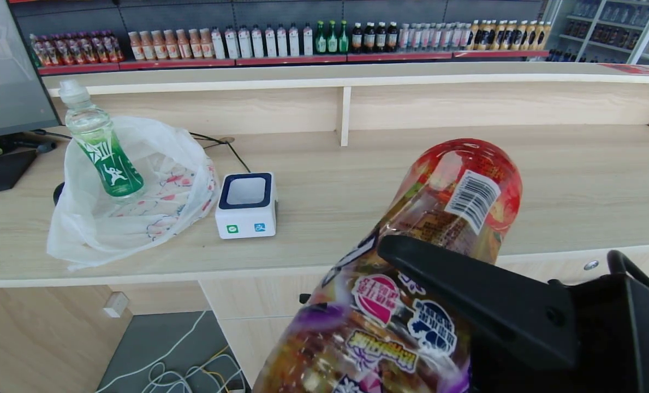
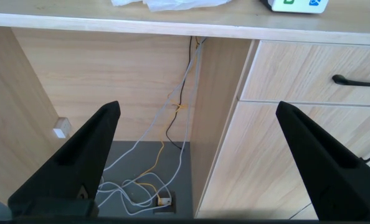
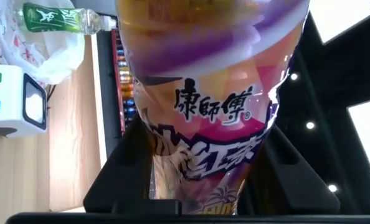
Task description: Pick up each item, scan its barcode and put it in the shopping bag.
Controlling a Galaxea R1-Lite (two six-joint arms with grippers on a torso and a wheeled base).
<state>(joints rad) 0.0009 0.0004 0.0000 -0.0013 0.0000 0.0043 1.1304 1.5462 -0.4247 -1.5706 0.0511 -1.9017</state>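
Presently, counter (image 1: 586,185): long wooden top; a raised ledge bounds the far edge, and the front edge runs just under the held bottle. Open wood stretches right of the scanner.
Shopping bag (image 1: 177,158): white plastic, slumped open on the counter's left part, just beside the scanner.
Large bottle (image 1: 450,202): colourful wrapper, held tilted in the air above the counter's front edge, right of the scanner and well apart from it. Its red end points up and away.
Right gripper (image 3: 210,180): fingers clamped on either side of the large bottle's body.
Left gripper (image 2: 197,118): fingers wide apart, holding nothing, higher than the counter top, facing a cabinet bay with loose cables.
Green bottle (image 1: 106,147): stands inside the bag, leaning a little, cap uppermost.
Scanner (image 1: 246,204): small white box, window facing up, cable running back across the counter.
Barcode (image 1: 472,199): white label near the large bottle's red end, facing up.
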